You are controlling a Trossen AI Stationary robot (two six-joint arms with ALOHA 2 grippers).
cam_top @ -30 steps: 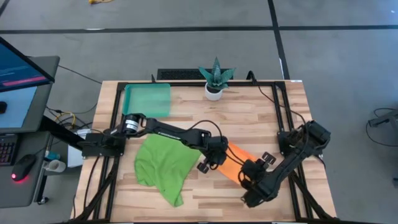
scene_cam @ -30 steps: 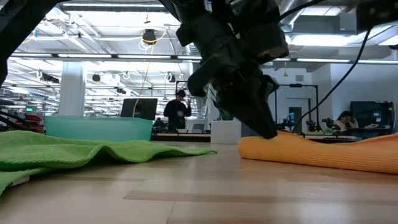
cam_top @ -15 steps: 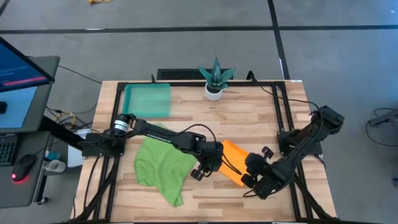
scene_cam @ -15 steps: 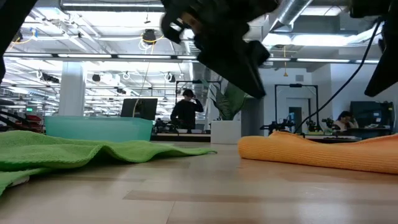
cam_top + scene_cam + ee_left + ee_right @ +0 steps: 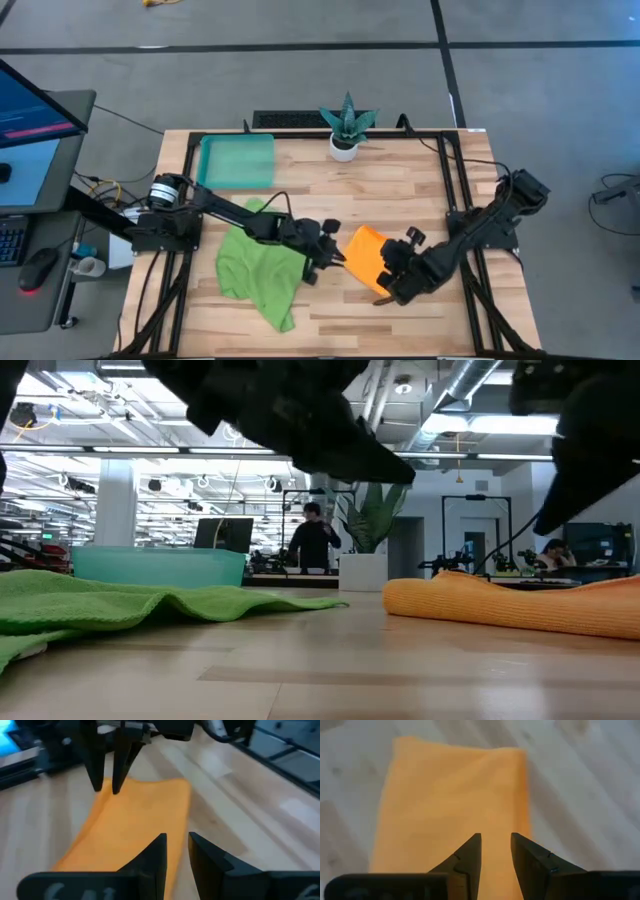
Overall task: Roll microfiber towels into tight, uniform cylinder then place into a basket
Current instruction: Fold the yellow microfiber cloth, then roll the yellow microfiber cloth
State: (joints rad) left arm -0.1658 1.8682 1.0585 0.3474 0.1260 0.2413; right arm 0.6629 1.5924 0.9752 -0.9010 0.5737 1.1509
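The orange towel [image 5: 364, 258] lies folded in a strip on the wooden table [image 5: 420, 190], between the two grippers. The left gripper [image 5: 332, 262] hangs just beside one end of it. The right gripper [image 5: 385, 285] hangs over the other end. In each wrist view the two dark fingers stand a little apart with a thin gap between them, and nothing is held in either one. The left wrist view also shows the other arm's fingers pointing down at the far edge of the orange cloth.

The green towel [image 5: 262, 268] lies crumpled and flat next to the orange one, under the left arm. Part of it is hidden by that arm. The teal basket [image 5: 237, 161] sits at the back corner of the table, well apart from the orange towel but close behind the green one. It has no towel in it. A small white pot with a spiky green plant [image 5: 346, 128] stands at the back edge, near the middle.

The table top is pale wood planks inside a black frame. Beside it a computer screen [image 5: 30, 125] is cut off by the picture's edge. The floor is grey.

In the low view the arms are big dark shapes at the top, and it is hard to tell which is which. Far behind, a person [image 5: 313, 542] stands in a big bright room with desks.
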